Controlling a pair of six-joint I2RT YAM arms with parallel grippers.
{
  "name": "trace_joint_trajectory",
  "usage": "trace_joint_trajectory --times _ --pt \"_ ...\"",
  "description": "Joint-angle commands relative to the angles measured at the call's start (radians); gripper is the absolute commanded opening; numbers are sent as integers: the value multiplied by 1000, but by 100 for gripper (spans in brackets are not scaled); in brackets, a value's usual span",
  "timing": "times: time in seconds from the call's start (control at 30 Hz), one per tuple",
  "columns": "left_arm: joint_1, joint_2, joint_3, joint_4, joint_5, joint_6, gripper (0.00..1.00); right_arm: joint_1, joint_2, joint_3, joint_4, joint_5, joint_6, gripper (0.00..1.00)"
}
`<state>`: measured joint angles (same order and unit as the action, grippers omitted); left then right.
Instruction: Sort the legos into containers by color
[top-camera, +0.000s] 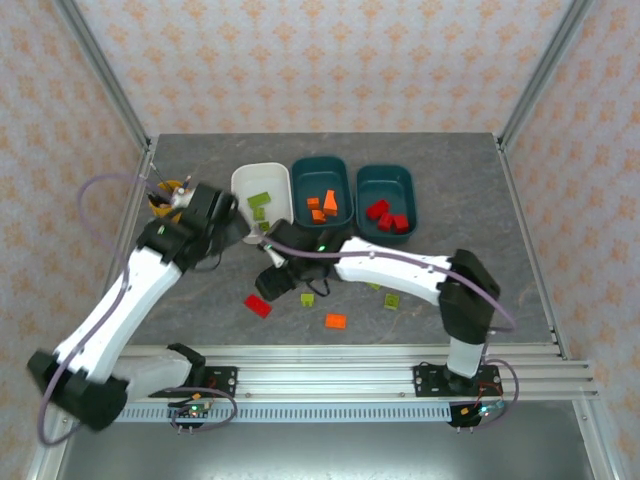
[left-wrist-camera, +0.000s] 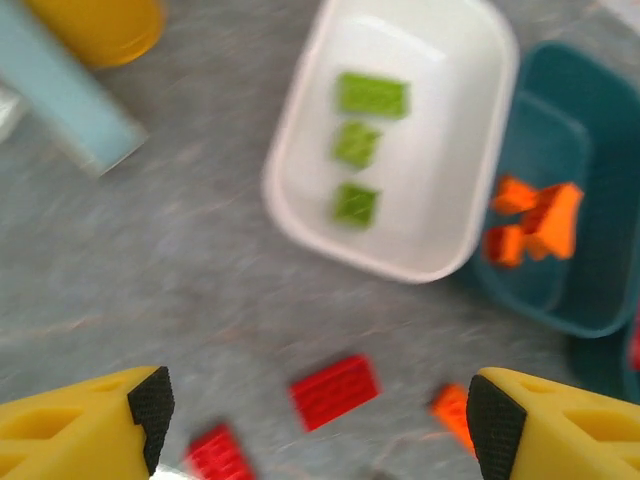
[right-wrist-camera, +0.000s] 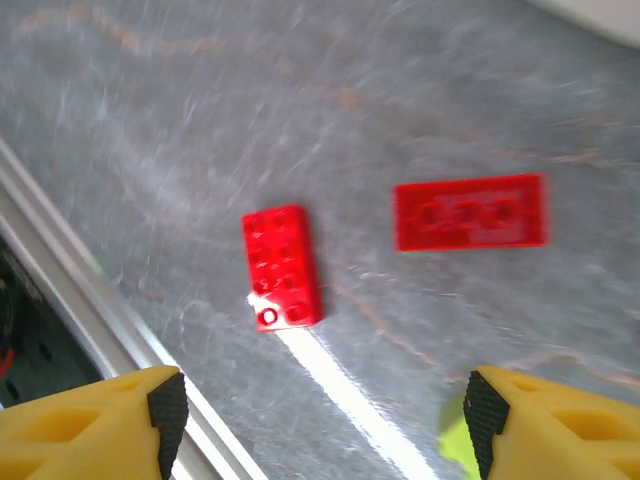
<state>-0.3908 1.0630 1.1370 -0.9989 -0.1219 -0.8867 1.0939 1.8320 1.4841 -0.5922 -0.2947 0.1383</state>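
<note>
**Top view.** The left fingers (top-camera: 232, 222) hang open and empty just beside the white tub (top-camera: 260, 166), which holds green bricks (top-camera: 260, 200). The right fingers (top-camera: 272, 283), likewise open and empty, hover over loose bricks on the worktop (top-camera: 480, 200). Beyond them, orange bricks (top-camera: 325, 205) lie in the middle teal tub (top-camera: 322, 160) and red bricks (top-camera: 385, 212) in the end teal tub (top-camera: 385, 168).

**Left wrist view.** The fingers stand wide apart with nothing between them. The white tub lies ahead, a yellow cup (left-wrist-camera: 100, 25) ahead and to one side. Two red pieces and an orange one lie on the worktop close below.

**Right wrist view.** The fingers are spread and hold nothing. A red brick (right-wrist-camera: 283, 267) lies just ahead of them, and a flat red piece (right-wrist-camera: 470, 212) lies near it but apart. A rail (right-wrist-camera: 60, 290) runs beside the brick.

**Step.** The right fingers appear to be approaching the red brick. The next move calls for centring over it, descending, closing across its narrow sides, and carrying it to the end teal tub. The left arm (top-camera: 130, 290) and the nearer tubs may crowd that route.
</note>
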Motion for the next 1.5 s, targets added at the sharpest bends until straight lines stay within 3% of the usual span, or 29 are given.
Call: trace_joint_trajectory --times 0.0,0.13,0.27,0.5,0.87,1.03,1.27,1.47 --pt "0 -240 -146 -184 -100 -173 79 39 97 81 -102 36 -71 74" --pt "0 -511 -229 -340 -103 -236 80 79 239 215 -173 47 -75 72" --pt "0 -653 -240 -467 -94 -280 81 102 348 321 -225 85 -62 72" --pt "0 -704 -230 -506 -57 -291 81 101 482 455 -301 144 -31 67" --pt "0 -733 -227 -492 -27 -270 81 102 553 515 -334 175 5 35" --pt "0 -757 -257 -430 12 -261 82 102 536 512 -338 205 7 24" --pt "0 -732 -323 -232 132 -201 82 76 393 488 -306 247 23 20" --pt "-2 -599 -379 85 304 -150 82 -80 185 364 -268 255 79 20"
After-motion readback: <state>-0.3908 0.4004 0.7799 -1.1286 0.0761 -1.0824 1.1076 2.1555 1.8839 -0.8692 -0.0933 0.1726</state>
